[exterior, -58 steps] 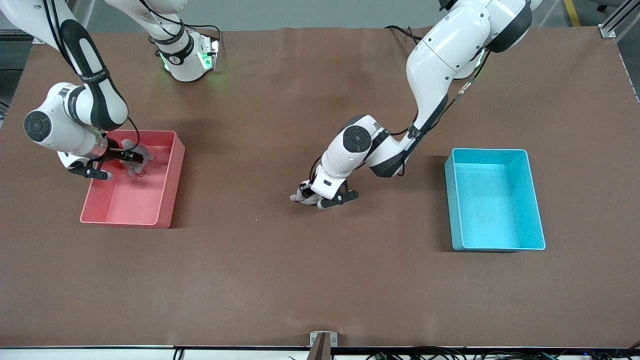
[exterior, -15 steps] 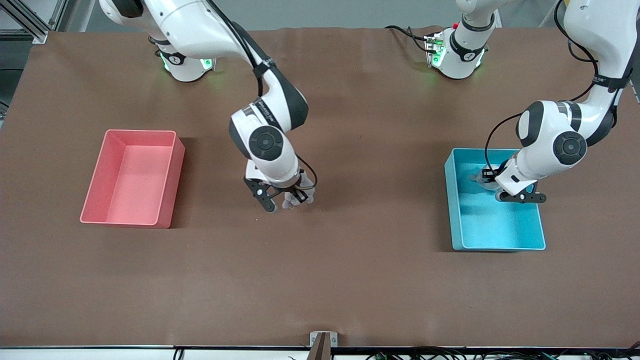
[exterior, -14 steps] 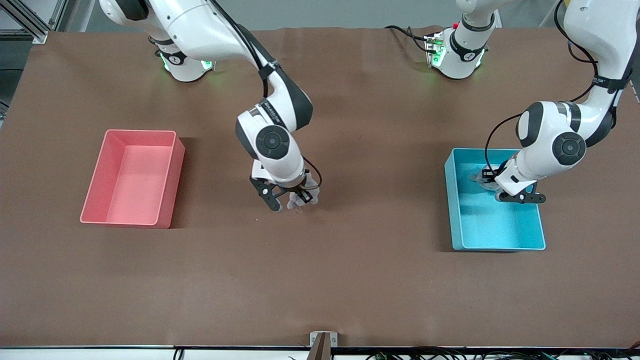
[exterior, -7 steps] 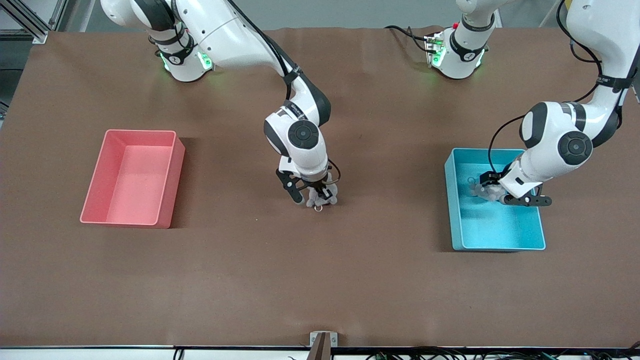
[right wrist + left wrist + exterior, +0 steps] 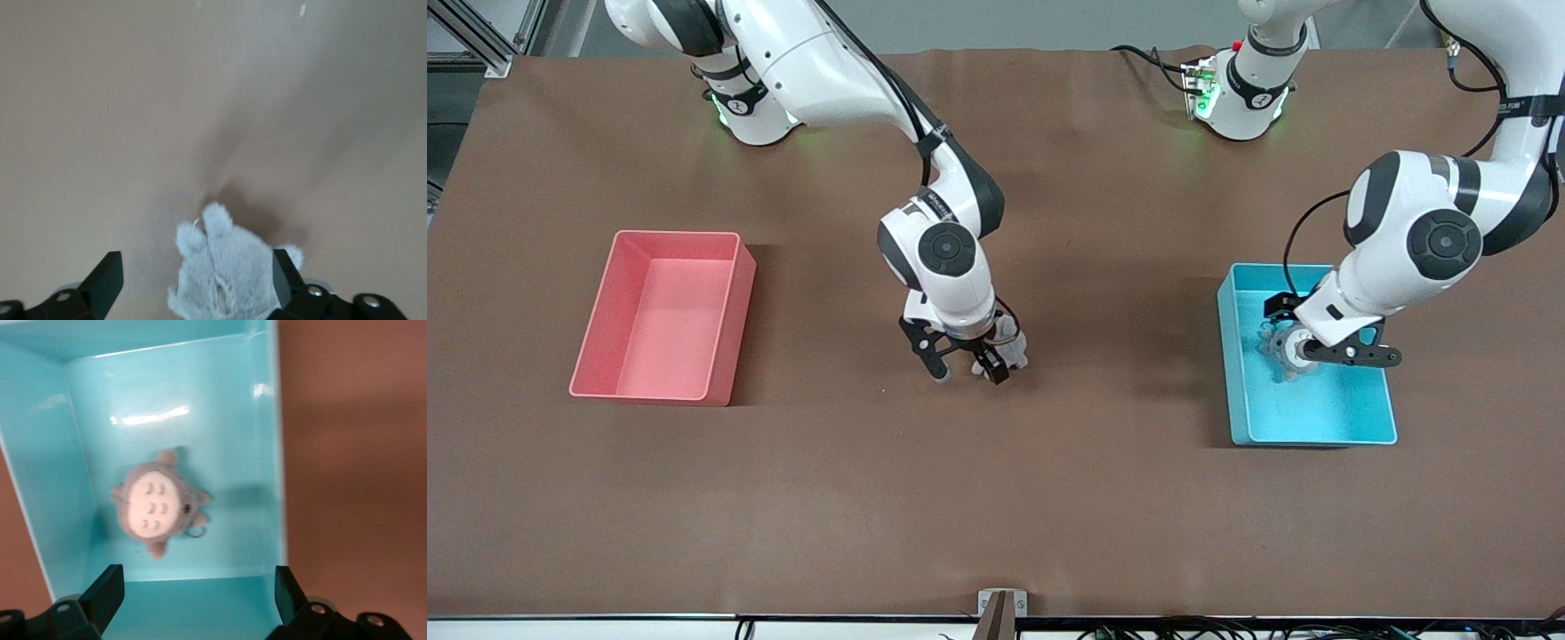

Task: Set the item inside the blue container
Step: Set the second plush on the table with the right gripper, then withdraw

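The blue container (image 5: 1360, 427) stands toward the left arm's end of the table. A grey plush toy with a pale belly (image 5: 157, 507) lies free on its floor, also visible under the left hand as a grey plush (image 5: 1273, 351). My left gripper (image 5: 197, 600) hangs over the bin, open and holding nothing, seen from the front as the left gripper (image 5: 1294, 342). At mid-table a second grey plush toy (image 5: 227, 273) lies on the mat between the spread fingers of my open right gripper (image 5: 195, 283), against one finger (image 5: 283, 277). The front view shows that right gripper (image 5: 967, 369) and toy (image 5: 1012, 348).
A pink bin (image 5: 729, 311) of the same size stands toward the right arm's end of the table, with nothing in it. The brown mat (image 5: 996, 498) covers the table. Both arm bases sit along the edge farthest from the front camera.
The left gripper opened and let its plush toy drop into the blue container. The right gripper brought the other toy down to mid-table and opened around it.
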{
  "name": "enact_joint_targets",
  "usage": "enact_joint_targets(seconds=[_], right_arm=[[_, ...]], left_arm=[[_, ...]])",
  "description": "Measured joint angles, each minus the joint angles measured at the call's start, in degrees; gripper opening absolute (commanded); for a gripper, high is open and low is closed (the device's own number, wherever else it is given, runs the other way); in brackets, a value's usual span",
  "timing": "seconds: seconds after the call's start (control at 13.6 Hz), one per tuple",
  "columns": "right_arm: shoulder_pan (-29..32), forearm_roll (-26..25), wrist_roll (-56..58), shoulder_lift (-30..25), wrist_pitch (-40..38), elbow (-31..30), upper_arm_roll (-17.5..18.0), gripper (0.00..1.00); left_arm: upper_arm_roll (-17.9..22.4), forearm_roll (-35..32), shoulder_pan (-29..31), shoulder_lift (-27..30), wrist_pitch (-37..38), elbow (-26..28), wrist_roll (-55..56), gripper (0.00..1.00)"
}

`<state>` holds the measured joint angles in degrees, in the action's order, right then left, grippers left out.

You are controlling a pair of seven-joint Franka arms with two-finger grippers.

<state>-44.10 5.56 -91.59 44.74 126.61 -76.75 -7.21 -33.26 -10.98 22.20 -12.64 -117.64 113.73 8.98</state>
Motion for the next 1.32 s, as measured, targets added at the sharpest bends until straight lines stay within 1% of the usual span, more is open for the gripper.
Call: enact_joint_targets(seconds=[0.15,0.29,0.37,0.44,0.59,0.73,0.88,1.03,1.18,1.25,1.32], right_arm=[[2.9,0.0,8.6,-1.6,-7.5,2.8,-0.1,1.0],[7.2,0.0,22.7,-4.9,-15.2,4.1,-0.3,1.0],[10.0,0.0,30.4,-6.9,-19.6,4.2,-0.4,1.0],[12.9,0.0,37.7,-8.7,-23.3,4.2,-0.5,1.0],[18.1,0.0,50.0,-11.1,-28.0,4.1,-0.5,1.0],[22.4,-0.5,60.0,-12.4,-30.6,4.1,-0.5,1.0],[26.0,-2.3,68.2,-13.0,-32.2,4.0,-0.6,1.0],[29.7,-3.1,75.5,-13.3,-33.5,4.0,-0.6,1.0],[33.2,-3.6,80.0,-13.9,-35.2,4.0,-0.6,1.0],[34.7,-4.5,81.5,-14.4,-36.4,4.0,-0.6,1.0],[36.0,-6.0,83.2,-15.0,-37.5,4.1,-0.5,1.0]], left_arm=[[-4.9,1.8,-0.1,0.0,1.4,-2.2,6.1,0.99],[-9.6,2.2,-0.8,-0.2,1.5,-3.3,13.2,1.0],[-11.0,2.2,-2.2,-0.7,1.5,-3.9,16.9,1.0],[-11.4,2.3,-4.6,-1.7,1.3,-4.9,20.6,1.0],[-11.5,2.3,-9.7,-4.9,-0.1,-7.6,27.1,1.0],[-11.4,2.2,-13.9,-9.3,-3.5,-10.6,31.2,1.0],[-11.2,1.9,-17.3,-13.7,-8.5,-12.5,33.8,1.0],[-10.5,1.2,-20.0,-17.5,-14.6,-13.2,35.9,1.0],[-8.2,-0.5,-23.7,-20.3,-18.9,-14.1,37.9,1.0],[-6.1,-1.2,-26.3,-21.5,-20.0,-15.0,38.8,1.0],[-3.1,-1.4,-29.8,-22.7,-21.1,-16.3,40.0,1.0]])
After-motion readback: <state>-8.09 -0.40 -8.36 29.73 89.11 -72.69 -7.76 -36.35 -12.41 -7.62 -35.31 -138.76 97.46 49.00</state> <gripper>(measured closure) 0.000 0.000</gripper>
